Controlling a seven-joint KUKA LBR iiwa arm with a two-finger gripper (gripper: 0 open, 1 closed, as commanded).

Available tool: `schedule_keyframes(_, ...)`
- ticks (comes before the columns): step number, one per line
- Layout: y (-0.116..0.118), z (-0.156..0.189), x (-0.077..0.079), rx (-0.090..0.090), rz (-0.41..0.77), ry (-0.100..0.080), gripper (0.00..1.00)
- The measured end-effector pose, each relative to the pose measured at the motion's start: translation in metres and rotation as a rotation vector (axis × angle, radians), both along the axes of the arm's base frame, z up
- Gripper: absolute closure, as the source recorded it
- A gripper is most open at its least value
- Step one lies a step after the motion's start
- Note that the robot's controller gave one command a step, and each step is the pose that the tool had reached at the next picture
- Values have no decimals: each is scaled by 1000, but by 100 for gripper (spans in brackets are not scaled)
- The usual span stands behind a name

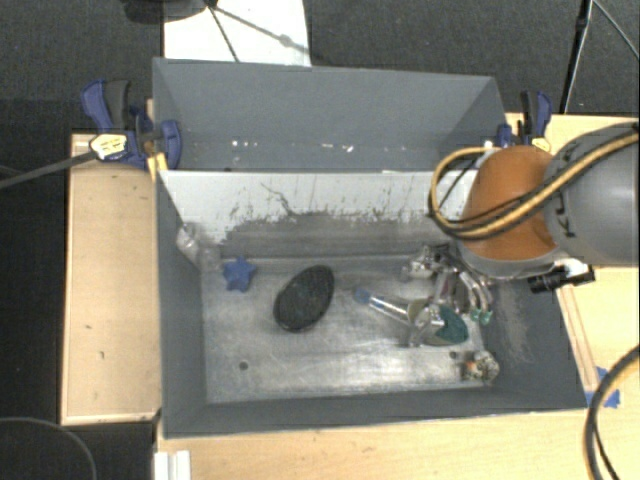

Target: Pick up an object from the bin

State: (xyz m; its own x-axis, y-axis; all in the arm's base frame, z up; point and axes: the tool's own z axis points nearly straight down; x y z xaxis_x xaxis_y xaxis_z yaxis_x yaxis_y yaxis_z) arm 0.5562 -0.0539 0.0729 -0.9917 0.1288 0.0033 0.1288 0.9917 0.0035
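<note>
– So where are we at with this pick? Our read: the gripper (447,313) is low in the right end of the bin (330,128), right over a small teal thing (455,328) that lies on the floor near the front right corner. Looks like the reach-and-close step to us, and nothing looks lifted yet.

– Yeah, same read on our side. Whether it's spread, pressed together or pinching that teal bit, we honestly can't tell. The metal parts and the teal thing run together down there. Next move, we reckon: close on it if that's not done, then go straight up. It'll need to mind the pale tube-like thing (385,306) just to its left, with the bin's right side close by too.

– What else can't we make out?

– The orange cover (505,213) on the wrist hides the back right corner. We've got no idea what the little knobbly thing (478,367) by the front right corner is. The black oval lump (304,297) mid-floor and the blue scrap (238,273) further left are well apart from the action.
</note>
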Motion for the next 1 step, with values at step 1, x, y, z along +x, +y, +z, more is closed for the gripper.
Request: schedule_keyframes(1, 21, 0, -5, -5, -196, -7, 0)
